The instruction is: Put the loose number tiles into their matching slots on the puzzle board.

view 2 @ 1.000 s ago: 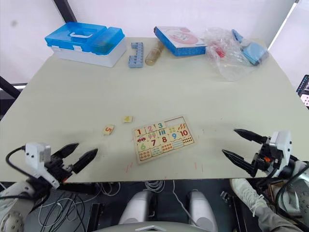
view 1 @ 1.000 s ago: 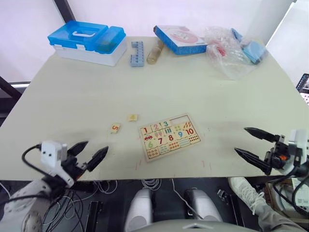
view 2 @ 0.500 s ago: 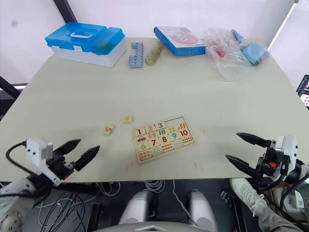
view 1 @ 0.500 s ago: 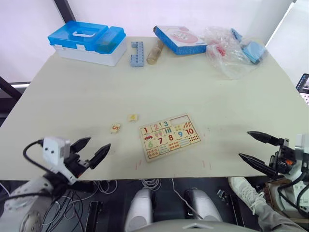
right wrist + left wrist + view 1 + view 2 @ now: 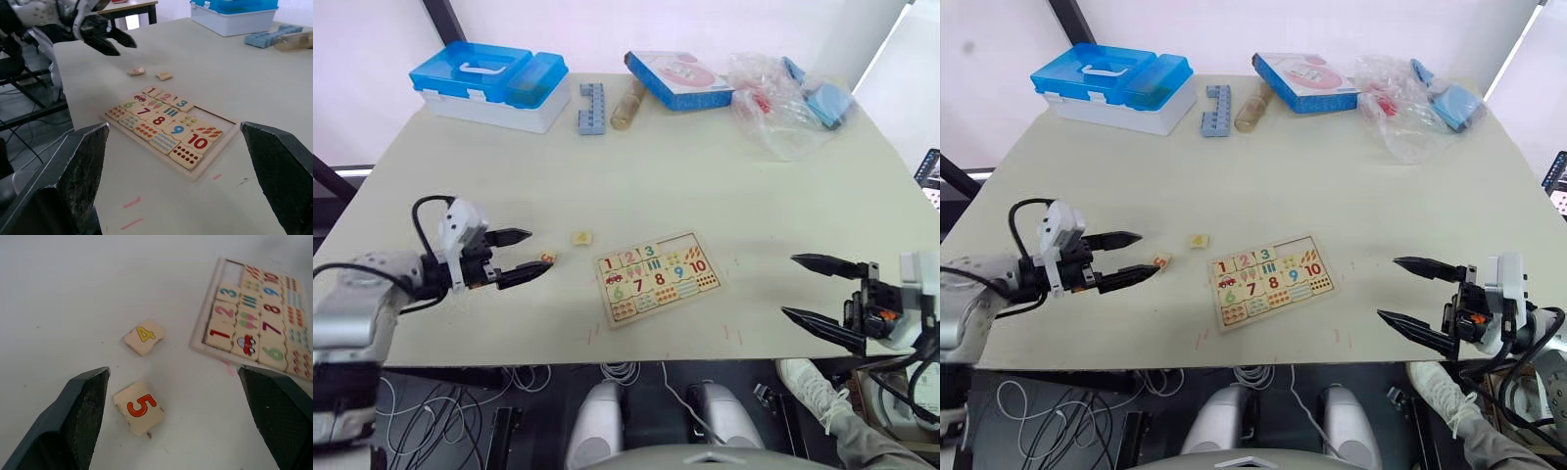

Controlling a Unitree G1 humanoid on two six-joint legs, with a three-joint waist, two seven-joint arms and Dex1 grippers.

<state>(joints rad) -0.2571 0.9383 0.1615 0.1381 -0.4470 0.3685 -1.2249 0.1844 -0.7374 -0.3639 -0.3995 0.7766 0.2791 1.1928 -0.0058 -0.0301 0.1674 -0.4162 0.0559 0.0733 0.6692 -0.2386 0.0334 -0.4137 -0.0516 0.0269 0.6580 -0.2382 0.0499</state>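
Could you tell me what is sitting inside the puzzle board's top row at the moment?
The puzzle board holds tiles 1, 2 and 3 in its top row, then bare slots. Tile 4 and tile 5 lie outside. Nothing covers the row.

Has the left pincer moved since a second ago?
Yes. The left pincer has swung up from the table's near edge toward the 5 tile, which lies left of the puzzle board; it is open.
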